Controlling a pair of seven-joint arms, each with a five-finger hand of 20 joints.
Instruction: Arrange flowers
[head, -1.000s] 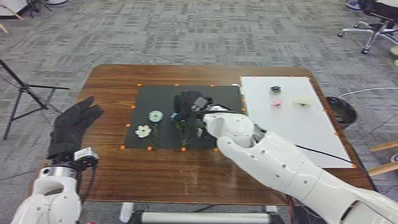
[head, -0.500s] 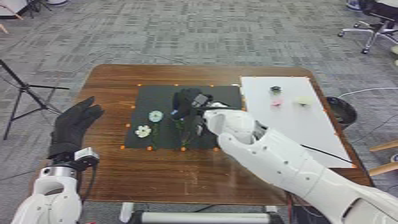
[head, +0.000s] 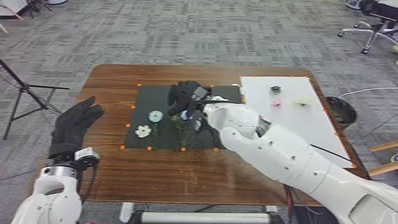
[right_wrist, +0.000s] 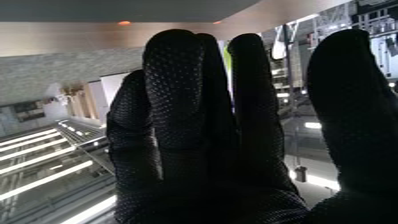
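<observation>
Table: the brown table (head: 178, 177) carries a black mat (head: 153, 98) and, to the right of it, a white board (head: 306, 137).
Left hand: over the table's left side, beside the mat, well apart from the flowers; fingers loose and extended, holding nothing.
White flower: the white flower (head: 143, 131) lies on the mat's left part, nearest of the blossoms.
Pale blue flower: the pale blue flower (head: 155, 116) lies just beyond it, a little to the right.
Blue flower: the blue flower (head: 186, 115) is on or just above the mat, partly hidden, close on the near side of the right hand (head: 185, 95). Its long axis appears to run near to far, blossom at the far end, stem towards the robot.
Nearer hand: the right, by a wide margin; the coming move, I judge, turns on matching its fingers to that stem line.
Right hand: over the mat, fingers nearly straight, thumb spread apart; whether a stem sits among them I cannot tell.
Board blossoms: the pink flower (head: 276, 102) and pale yellow flower (head: 303, 101) lie side by side on the board, the dark flower (head: 275, 89) farthest.
Risk: a low sweep could drag the thin stems askew.
</observation>
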